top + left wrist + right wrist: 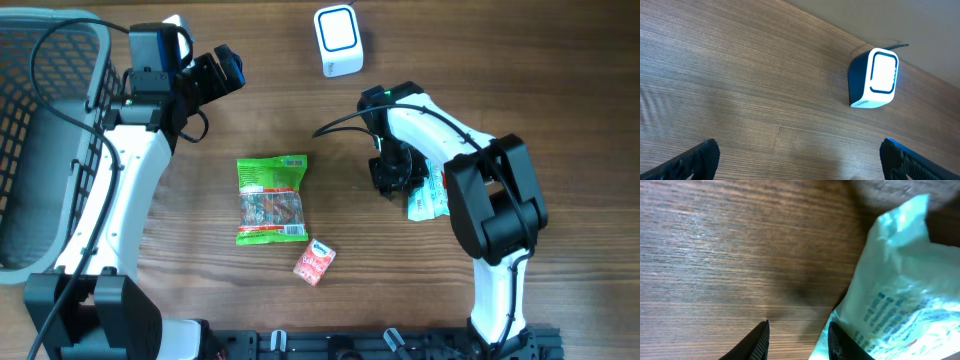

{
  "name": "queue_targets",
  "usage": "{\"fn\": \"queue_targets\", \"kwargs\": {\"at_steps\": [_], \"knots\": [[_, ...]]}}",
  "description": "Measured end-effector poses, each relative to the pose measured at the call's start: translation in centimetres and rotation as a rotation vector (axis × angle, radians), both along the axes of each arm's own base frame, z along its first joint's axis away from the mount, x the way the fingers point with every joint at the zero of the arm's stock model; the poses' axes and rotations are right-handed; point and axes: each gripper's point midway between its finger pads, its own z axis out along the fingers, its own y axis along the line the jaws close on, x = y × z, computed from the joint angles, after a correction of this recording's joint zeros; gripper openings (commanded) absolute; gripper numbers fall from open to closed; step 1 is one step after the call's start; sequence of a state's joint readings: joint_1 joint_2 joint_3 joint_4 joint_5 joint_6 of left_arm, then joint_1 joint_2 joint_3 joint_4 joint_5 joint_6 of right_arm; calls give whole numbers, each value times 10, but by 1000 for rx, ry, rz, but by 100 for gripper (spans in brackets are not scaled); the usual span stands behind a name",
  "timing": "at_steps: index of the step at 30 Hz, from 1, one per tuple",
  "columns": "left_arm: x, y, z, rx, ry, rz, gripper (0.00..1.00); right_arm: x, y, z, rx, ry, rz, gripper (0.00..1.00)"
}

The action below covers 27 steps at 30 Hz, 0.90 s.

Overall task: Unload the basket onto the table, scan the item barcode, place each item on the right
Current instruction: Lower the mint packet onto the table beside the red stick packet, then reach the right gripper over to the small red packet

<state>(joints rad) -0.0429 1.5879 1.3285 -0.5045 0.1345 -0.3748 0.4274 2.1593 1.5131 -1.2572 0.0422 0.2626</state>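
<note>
A white packet with blue print (pixel 428 195) (pixel 900 290) lies on the wood at the right. My right gripper (pixel 395 180) (pixel 797 340) is low over the table at the packet's left edge. Its jaws stand partly open with bare wood between them, and the right finger (pixel 840 342) is against the packet's edge. The white barcode scanner (pixel 338 40) (pixel 875 77) stands at the back of the table. My left gripper (pixel 228 68) (pixel 800 160) is wide open and empty at the back left, facing the scanner from a distance.
A green snack bag (pixel 271 198) lies mid-table with a small red packet (pixel 314 263) just in front of it. A grey plastic basket (pixel 40 150) fills the left edge. The right arm's cable (pixel 345 125) loops over the table.
</note>
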Motion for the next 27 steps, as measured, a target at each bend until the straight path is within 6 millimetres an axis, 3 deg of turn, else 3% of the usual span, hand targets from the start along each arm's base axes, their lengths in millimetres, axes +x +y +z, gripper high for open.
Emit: {"fn": "queue_targets", "kwargs": {"at_steps": [2,5,8,11,14,18,22,24,26,27], "knots": [[0,0,0,0,0,0,100,5,1,2,8,-29,13,38],[0,0,0,0,0,0,100,13,8,28,74,-99,46,40],[0,0,0,0,0,0,100,12,34,95,264,-243,121,41],[0,0,0,0,0,0,100,-9,66,163,456,-380,213,41],[0,0,0,0,0,0,100,-36,94,193,558,-418,280,40],[0,0,0,0,0,0,100,-65,135,189,589,-402,321,43],[0,0,0,1,0,0,100,-98,168,158,600,-383,410,45],[0,0,0,0,0,0,100,-120,189,129,632,-385,502,37],[0,0,0,0,0,0,100,-136,197,110,639,-366,560,30],[0,0,0,0,0,0,100,-143,198,102,635,-350,588,20]]}}
